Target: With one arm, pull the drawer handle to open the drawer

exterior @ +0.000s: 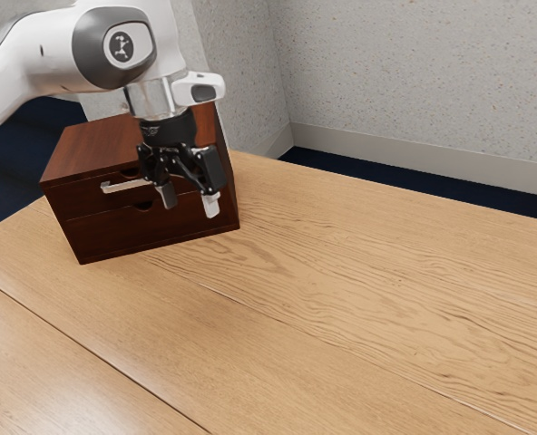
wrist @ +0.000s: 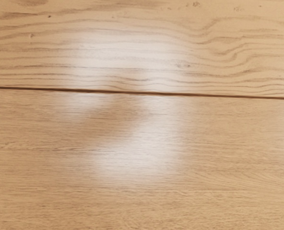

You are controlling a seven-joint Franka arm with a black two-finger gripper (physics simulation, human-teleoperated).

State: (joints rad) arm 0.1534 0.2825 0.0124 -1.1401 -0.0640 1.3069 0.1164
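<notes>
Reaching in from the upper left of the exterior frame, the white arm (exterior: pixel 28 63) hangs its black pincer (exterior: pixel 189 201) fingers-down in front of a dark wooden drawer box (exterior: pixel 92 149). The box sits on the bench (exterior: pixel 359 299) in the left part of the frame, a little above the middle. The pincer is released: its two pale-tipped fingers (exterior: pixel 210 205) stand apart with nothing gripped between them. The silver drawer handle (exterior: pixel 125 186) runs as a thin bar across the upper drawer front (exterior: pixel 82 201). Its right end meets the finger nearer the frame's left edge, though whether the two really touch cannot be told. A lower drawer front (exterior: pixel 151 234) lies beneath it, and whether the upper one is pulled out at all cannot be told either. A speckled grey wall (exterior: pixel 414 63) with a pale skirting (exterior: pixel 432 159) fills the upper right, above a strip of dark blue floor (exterior: pixel 486 195). In the wrist view, light wood grain of the bench (wrist: pixel 142 191) spreads under the hand. A dark seam (wrist: pixel 142 93) crosses it from edge to edge above the middle, with soft pale sheen around the centre.
</notes>
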